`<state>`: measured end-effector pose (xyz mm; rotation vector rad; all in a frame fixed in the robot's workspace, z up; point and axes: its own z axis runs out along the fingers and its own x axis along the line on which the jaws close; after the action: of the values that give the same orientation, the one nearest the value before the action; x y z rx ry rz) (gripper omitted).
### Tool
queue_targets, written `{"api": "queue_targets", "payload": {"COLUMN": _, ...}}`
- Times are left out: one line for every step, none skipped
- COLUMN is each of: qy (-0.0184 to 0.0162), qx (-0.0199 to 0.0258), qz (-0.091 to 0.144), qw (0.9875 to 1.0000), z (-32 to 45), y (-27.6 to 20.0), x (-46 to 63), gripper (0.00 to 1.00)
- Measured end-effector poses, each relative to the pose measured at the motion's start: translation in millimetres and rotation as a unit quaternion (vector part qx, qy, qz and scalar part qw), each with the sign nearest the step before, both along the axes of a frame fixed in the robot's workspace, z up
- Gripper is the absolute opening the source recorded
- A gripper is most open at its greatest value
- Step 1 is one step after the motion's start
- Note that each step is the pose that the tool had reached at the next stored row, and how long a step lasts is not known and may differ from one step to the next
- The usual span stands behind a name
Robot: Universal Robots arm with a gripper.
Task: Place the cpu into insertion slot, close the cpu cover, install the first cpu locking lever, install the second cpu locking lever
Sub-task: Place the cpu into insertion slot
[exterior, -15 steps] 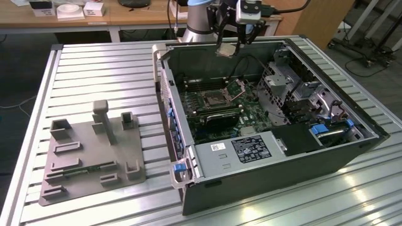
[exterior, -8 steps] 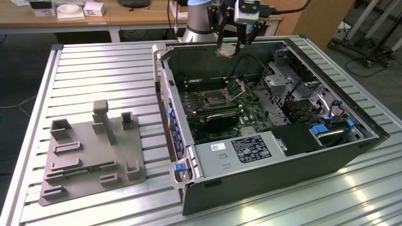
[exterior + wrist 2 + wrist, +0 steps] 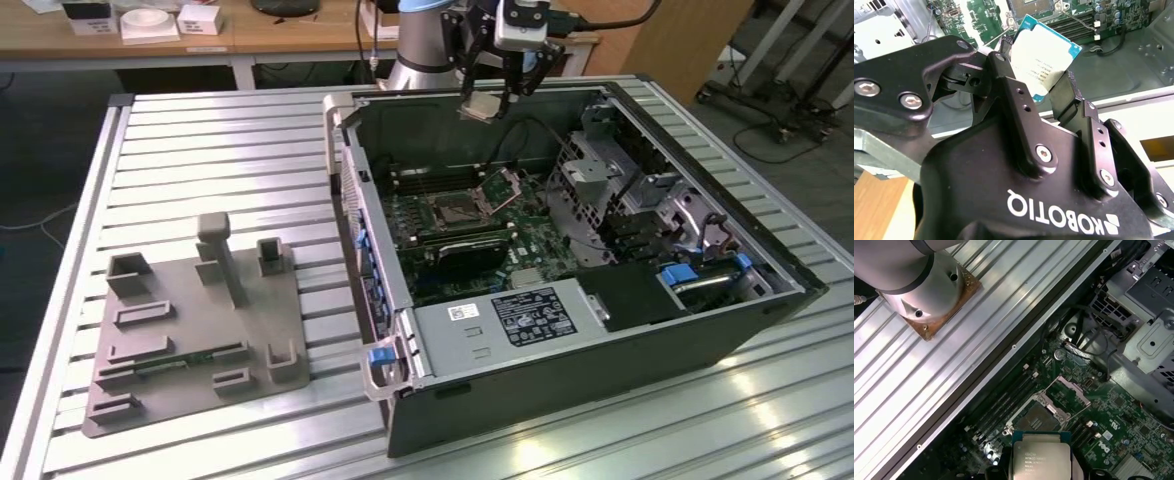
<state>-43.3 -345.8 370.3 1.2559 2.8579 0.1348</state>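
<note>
In the exterior view my gripper (image 3: pixel 491 98) hangs above the far wall of the open computer case, shut on the cpu (image 3: pixel 481 107). In the second wrist view the two black fingers (image 3: pixel 1004 75) pinch the cpu (image 3: pixel 1049 50) by its edges, its silver top and green rim showing. The insertion slot (image 3: pixel 454 212) lies open on the green board, well below the chip and apart from it. Beside the slot the cpu cover (image 3: pixel 505 185) stands tilted up. In the first wrist view the cpu (image 3: pixel 1041 457) hovers just short of the insertion slot (image 3: pixel 1039 417), with the raised cpu cover (image 3: pixel 1071 390) beyond it.
The case (image 3: pixel 747 330) lies on its side on a slatted aluminium table (image 3: pixel 214 140). Inside are a grey box with a black label (image 3: pixel 514 318), a metal drive cage (image 3: pixel 627 180) and long memory slots (image 3: pixel 1004 407). A grey fixture (image 3: pixel 200 330) sits on the exterior view's left. The arm's base (image 3: pixel 919 280) stands behind the case.
</note>
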Motion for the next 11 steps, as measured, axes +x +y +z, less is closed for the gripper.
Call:
{"api": "queue_targets", "payload": {"qy": 0.0, "qx": 0.0, "qz": -0.001, "qw": 1.0, "z": 0.0, "y": 0.0, "x": 0.0, "gripper": 0.54}}
{"api": "queue_targets", "payload": {"qy": 0.0, "qx": 0.0, "qz": -0.002, "qw": 1.0, "z": 0.0, "y": 0.0, "x": 0.0, "gripper": 0.54}}
{"api": "queue_targets", "payload": {"qy": 0.0, "qx": 0.0, "qz": -0.003, "qw": 1.0, "z": 0.0, "y": 0.0, "x": 0.0, "gripper": 0.54}}
{"api": "queue_targets", "payload": {"qy": 0.0, "qx": 0.0, "qz": -0.003, "qw": 1.0, "z": 0.0, "y": 0.0, "x": -0.1, "gripper": 0.54}}
{"api": "queue_targets", "payload": {"qy": 0.0, "qx": 0.0, "qz": -0.004, "qw": 1.0, "z": 0.0, "y": 0.0, "x": -0.1, "gripper": 0.54}}
{"api": "queue_targets", "payload": {"qy": 0.0, "qx": 0.0, "qz": -0.004, "qw": 1.0, "z": 0.0, "y": 0.0, "x": -0.1, "gripper": 0.54}}
{"api": "queue_targets", "payload": {"qy": 0.0, "qx": 0.0, "qz": -0.004, "qw": 1.0, "z": 0.0, "y": 0.0, "x": -0.1, "gripper": 0.54}}
{"api": "queue_targets", "payload": {"qy": 0.0, "qx": 0.0, "qz": -0.004, "qw": 1.0, "z": 0.0, "y": 0.0, "x": -0.1, "gripper": 0.54}}
{"api": "queue_targets", "payload": {"qy": 0.0, "qx": 0.0, "qz": -0.004, "qw": 1.0, "z": 0.0, "y": 0.0, "x": -0.1, "gripper": 0.54}}
{"api": "queue_targets", "payload": {"qy": 0.0, "qx": 0.0, "qz": -0.004, "qw": 1.0, "z": 0.0, "y": 0.0, "x": -0.1, "gripper": 0.54}}
{"api": "queue_targets", "payload": {"qy": 0.0, "qx": 0.0, "qz": -0.005, "qw": 1.0, "z": 0.0, "y": 0.0, "x": -0.1, "gripper": 0.54}}
